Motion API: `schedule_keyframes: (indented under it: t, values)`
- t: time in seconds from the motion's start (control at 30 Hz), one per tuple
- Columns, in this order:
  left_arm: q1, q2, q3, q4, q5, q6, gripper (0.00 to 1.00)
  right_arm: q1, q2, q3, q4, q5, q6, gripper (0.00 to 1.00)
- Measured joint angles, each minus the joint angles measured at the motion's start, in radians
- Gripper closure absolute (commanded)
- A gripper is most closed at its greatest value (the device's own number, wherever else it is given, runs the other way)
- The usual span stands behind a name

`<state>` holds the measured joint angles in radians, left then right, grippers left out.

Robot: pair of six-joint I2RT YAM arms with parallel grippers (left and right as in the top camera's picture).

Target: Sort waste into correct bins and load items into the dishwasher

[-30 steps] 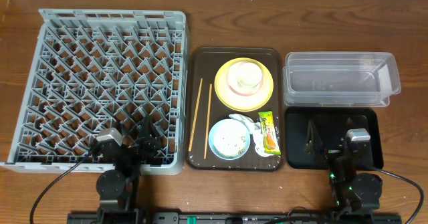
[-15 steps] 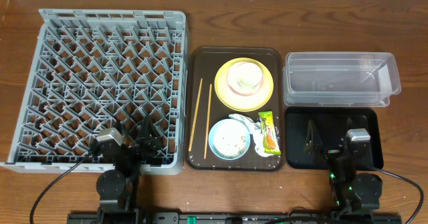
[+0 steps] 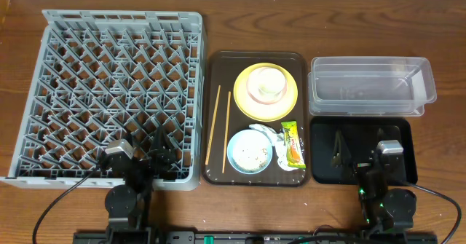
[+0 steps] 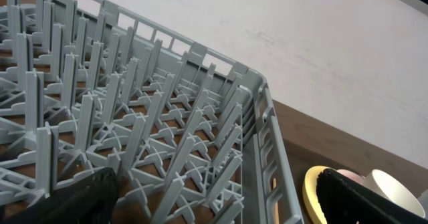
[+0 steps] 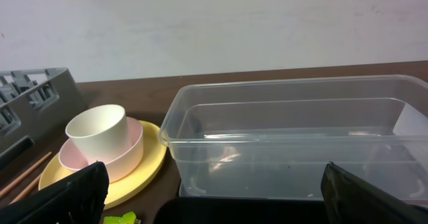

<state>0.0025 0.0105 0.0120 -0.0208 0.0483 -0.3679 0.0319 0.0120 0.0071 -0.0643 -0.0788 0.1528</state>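
Observation:
The grey dishwasher rack (image 3: pixel 109 84) fills the left. On the brown tray (image 3: pixel 218 65) lie two chopsticks (image 3: pixel 212 124), a yellow plate (image 3: pixel 242 95) carrying a pink bowl with a white cup (image 3: pixel 266 82), a light blue bowl (image 3: pixel 231 151) with crumbs (image 3: pixel 251 153), a crumpled napkin (image 3: pixel 263 130) and a green-and-orange wrapper (image 3: pixel 293 143). The clear tub (image 3: pixel 368 91) and black tray (image 3: pixel 324 164) stand at the right. My left gripper (image 3: pixel 142 151) hangs open over the rack's near right corner (image 4: pixel 167 117). My right gripper (image 3: pixel 362 153) is open above the black tray (image 5: pixel 254 210), holding nothing.
Bare brown wood shows around the rack, the brown tray and the bins. A pale wall runs along the table's far edge. Both arm bases sit at the near edge, with cables trailing out to either side.

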Motion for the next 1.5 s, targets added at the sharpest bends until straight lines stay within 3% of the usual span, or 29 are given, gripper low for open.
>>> schedule_keyframes:
  t: [0.37,0.63,0.73,1.0,1.1,1.3,1.4,1.5]
  values:
    - [0.000,0.000,0.023,0.004,0.043,-0.005,0.05,0.000,0.000,0.000,0.000,0.000,0.000,0.01]
    - [0.000,0.086,0.419,-0.246,0.089,-0.039,0.05,0.000,0.001,0.000,0.000,0.000,0.000,0.01]
    - [0.000,0.216,0.628,-0.403,0.131,-0.024,0.05,0.000,0.001,0.000,0.001,0.000,0.000,0.01]
    - [0.000,0.792,1.308,-1.065,0.350,0.031,0.04,0.000,0.001,0.000,0.001,0.000,0.000,0.01]
    - [-0.001,0.948,1.435,-1.130,0.438,0.035,0.04,0.000,0.001,0.000,0.000,0.000,0.000,0.01]
    - [-0.001,1.123,1.465,-1.268,0.547,0.037,0.09,0.000,0.001,0.000,0.000,0.000,0.000,0.01]
    - [-0.004,1.182,1.464,-1.354,0.560,0.039,0.55,0.000,0.001,0.000,0.000,0.000,0.000,0.01]
    - [-0.029,1.209,1.436,-1.374,0.570,0.042,0.73,0.000,0.001,0.000,0.000,0.000,0.000,0.01]
